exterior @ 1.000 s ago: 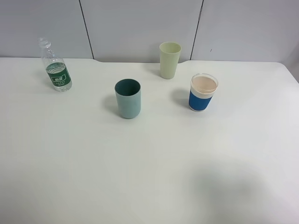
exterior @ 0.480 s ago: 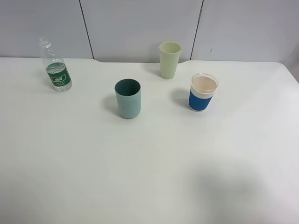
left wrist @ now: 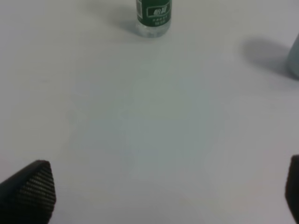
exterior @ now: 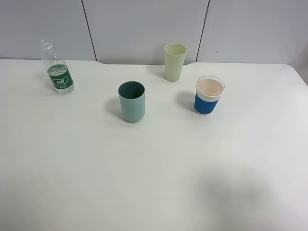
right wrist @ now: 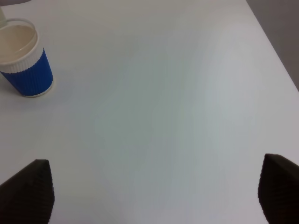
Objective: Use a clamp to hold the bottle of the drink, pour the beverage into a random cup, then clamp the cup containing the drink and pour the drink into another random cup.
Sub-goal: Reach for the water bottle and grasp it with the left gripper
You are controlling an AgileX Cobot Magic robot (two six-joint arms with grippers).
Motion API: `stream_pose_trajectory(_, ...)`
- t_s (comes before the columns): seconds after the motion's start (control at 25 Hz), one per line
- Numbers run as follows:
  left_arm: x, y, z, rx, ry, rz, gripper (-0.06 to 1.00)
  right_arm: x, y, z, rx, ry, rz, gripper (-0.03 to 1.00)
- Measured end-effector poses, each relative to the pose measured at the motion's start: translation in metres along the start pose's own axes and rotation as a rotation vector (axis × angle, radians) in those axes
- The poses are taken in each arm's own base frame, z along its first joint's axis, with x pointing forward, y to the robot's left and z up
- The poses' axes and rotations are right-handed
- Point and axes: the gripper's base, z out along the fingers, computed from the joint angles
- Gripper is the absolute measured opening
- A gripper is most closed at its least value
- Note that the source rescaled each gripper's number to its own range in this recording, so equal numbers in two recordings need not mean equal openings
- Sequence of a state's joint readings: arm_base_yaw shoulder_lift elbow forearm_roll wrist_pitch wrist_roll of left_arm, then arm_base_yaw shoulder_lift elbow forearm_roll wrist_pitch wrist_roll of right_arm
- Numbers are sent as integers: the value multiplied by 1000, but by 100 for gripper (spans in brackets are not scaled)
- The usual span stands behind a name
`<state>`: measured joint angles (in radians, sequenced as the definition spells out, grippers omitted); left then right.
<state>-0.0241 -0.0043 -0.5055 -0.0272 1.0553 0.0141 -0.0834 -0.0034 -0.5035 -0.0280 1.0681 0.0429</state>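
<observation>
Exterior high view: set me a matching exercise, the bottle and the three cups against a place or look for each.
Things:
1. bottle
2. teal cup
3. yellow-green cup
4. blue cup

Place or look:
A. rightmost, white band under the rim
B. farthest back, near the wall
C. leftmost, green label
D. second from the left, dark inside

Pairs: 1-C, 2-D, 3-B, 4-A
</observation>
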Motion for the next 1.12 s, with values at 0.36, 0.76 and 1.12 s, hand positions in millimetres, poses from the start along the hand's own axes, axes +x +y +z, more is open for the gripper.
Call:
stream_pose_trajectory(0.36, 0, 0, 0, 0, 0, 0, 100, 0, 0, 0, 0, 0, 0, 71)
stream_pose_trajectory(0.76, -15, -1, -1, 10, -91, -11, 100, 0, 0, 0, 0, 0, 0, 71)
stream_pose_trajectory(1.12, -55, -2, 32, 32, -166, 3, 100, 0, 0, 0, 0, 0, 0, 71)
